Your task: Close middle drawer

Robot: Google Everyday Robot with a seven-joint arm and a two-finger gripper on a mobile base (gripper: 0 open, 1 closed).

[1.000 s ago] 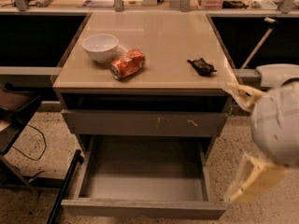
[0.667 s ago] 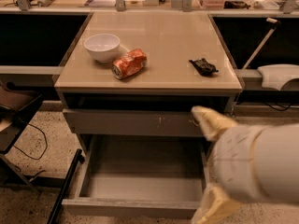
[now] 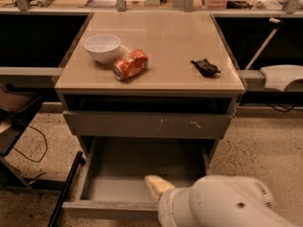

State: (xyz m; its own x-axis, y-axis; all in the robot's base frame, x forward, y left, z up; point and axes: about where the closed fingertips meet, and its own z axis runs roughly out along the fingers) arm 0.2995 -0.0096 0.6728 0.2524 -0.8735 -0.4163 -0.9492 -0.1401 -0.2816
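Progress looks close to nil: the cabinet (image 3: 156, 32) rises beyond the gripper (image 3: 158, 187), and the middle drawer (image 3: 118, 174) is pulled well out of it, directly below and around the gripper, with its shallow grey tray open to view. Its plain front edge lies on the near side of the gripper, toward the camera. You have the whole push left to do, and no contact with that front shows yet.

The white arm casing (image 3: 222, 205) fills the space just right of and behind the gripper. It covers the drawer's right front corner and part of its front edge, so you cannot judge how square the drawer sits on that side.

The scratched drawer front (image 3: 147, 125) sits above and beyond the gripper and appears shut; leave it alone.

Of the gripper itself you see only a pale cream tip over the tray near the front edge. It is open, but you cannot tell whether it touches the tray.

Far beyond it on the top are a white bowl (image 3: 102, 47), a crushed orange can (image 3: 130, 64) and a small dark object (image 3: 205, 67) that you cannot identify.
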